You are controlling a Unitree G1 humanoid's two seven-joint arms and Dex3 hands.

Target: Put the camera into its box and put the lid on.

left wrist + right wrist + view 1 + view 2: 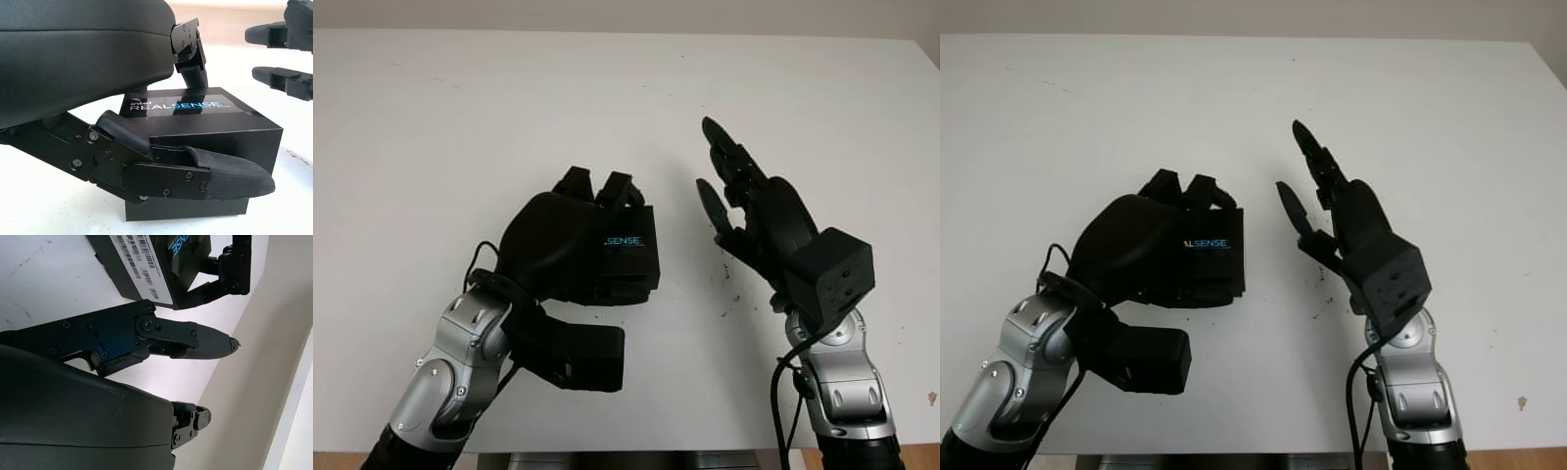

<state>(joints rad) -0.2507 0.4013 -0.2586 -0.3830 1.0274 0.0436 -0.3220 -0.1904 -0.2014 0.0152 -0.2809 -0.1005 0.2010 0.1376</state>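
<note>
The black RealSense box (625,257) sat near the middle of the white table (460,117), lid on, clamped by the left hand (570,245): 2 fingers (615,188) hooked over its far edge and the thumb (230,178) pressed along its near side. Just to the box's right, the right hand (744,201) hovered empty, holding nothing, with a narrow gap between it and the box. Small dark specks (729,274) marked the tabletop beneath that hand. Bare table stretched wide toward the far edge and both sides.
</note>
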